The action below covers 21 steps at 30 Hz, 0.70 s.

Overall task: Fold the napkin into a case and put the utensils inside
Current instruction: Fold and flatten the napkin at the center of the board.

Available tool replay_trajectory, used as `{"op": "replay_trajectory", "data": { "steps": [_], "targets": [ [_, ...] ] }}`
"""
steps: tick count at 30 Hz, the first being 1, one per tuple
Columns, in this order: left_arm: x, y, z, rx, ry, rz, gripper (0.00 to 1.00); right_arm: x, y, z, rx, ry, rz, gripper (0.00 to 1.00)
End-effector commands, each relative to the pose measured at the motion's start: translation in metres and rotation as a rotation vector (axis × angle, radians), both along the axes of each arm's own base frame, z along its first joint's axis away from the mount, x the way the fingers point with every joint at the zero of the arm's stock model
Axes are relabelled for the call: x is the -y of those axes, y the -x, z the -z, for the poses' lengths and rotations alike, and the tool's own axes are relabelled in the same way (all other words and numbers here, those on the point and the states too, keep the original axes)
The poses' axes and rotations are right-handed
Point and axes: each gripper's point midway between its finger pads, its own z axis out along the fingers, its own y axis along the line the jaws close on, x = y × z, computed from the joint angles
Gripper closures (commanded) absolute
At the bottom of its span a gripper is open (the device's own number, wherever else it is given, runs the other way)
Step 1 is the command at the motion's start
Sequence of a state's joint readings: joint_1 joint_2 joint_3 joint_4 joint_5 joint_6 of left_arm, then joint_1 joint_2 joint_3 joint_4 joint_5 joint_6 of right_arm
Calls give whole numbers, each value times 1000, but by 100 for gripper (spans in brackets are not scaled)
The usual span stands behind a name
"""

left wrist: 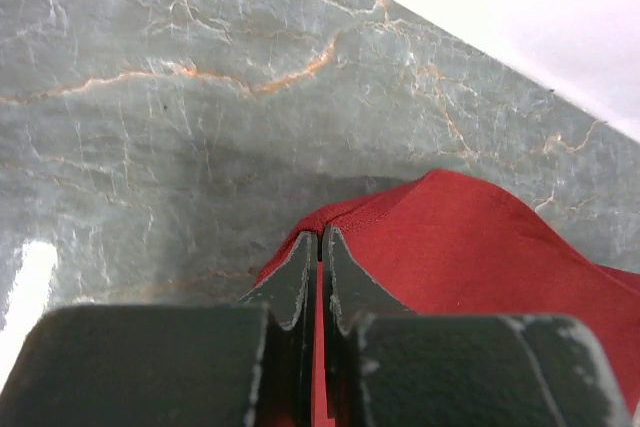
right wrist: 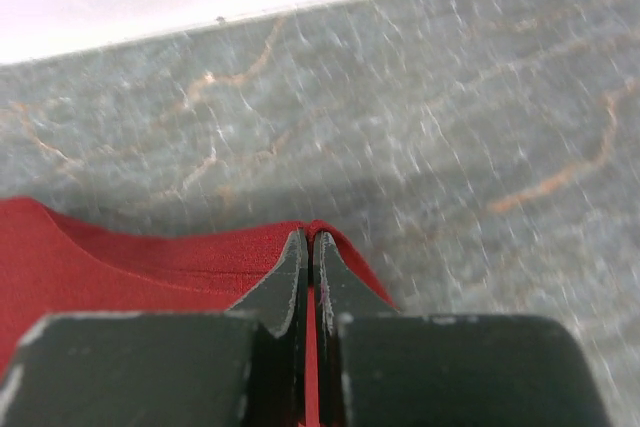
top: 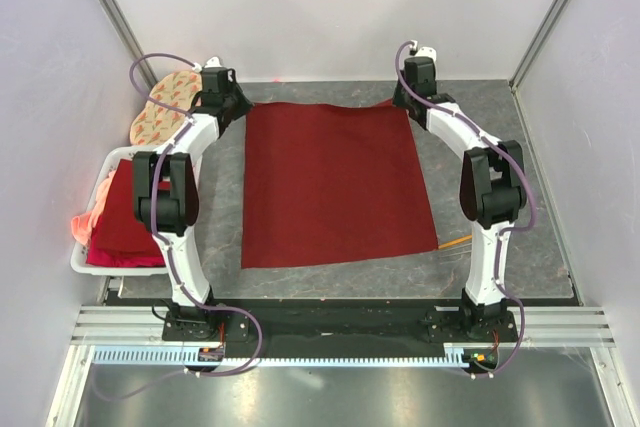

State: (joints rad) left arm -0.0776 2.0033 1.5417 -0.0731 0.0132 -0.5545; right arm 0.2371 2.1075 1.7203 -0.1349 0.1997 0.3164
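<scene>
The dark red napkin (top: 335, 185) is spread over the middle of the table, its far edge held up off it. My left gripper (top: 238, 107) is shut on its far left corner, which bunches up around the tips in the left wrist view (left wrist: 440, 237). My right gripper (top: 405, 102) is shut on its far right corner, with cloth pinched between the fingers in the right wrist view (right wrist: 150, 267). An orange-gold utensil (top: 455, 242) pokes out from under the napkin's near right corner, beside my right arm. No folded case shows.
A white bin (top: 88, 257) at the left holds a brighter red and salmon-pink cloth stack (top: 120, 217). An oval beige patterned mat (top: 165, 107) lies at the far left. White walls close in the grey marbled table (top: 545, 237).
</scene>
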Motion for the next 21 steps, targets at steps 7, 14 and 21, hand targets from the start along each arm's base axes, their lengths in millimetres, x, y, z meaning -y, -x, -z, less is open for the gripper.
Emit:
{"op": "replay_trajectory", "data": {
  "steps": [7, 14, 21],
  "targets": [
    [-23, -34, -37, 89, 67, 22, 98, 0, -47, -43, 108, -75, -63, 100],
    [-6, -19, -38, 13, 184, 48, 98, 1, -27, -50, 27, -75, -71, 100],
    [-6, 69, -24, -196, 250, -32, 98, 15, 45, -35, -144, -86, -49, 100]
  ]
}}
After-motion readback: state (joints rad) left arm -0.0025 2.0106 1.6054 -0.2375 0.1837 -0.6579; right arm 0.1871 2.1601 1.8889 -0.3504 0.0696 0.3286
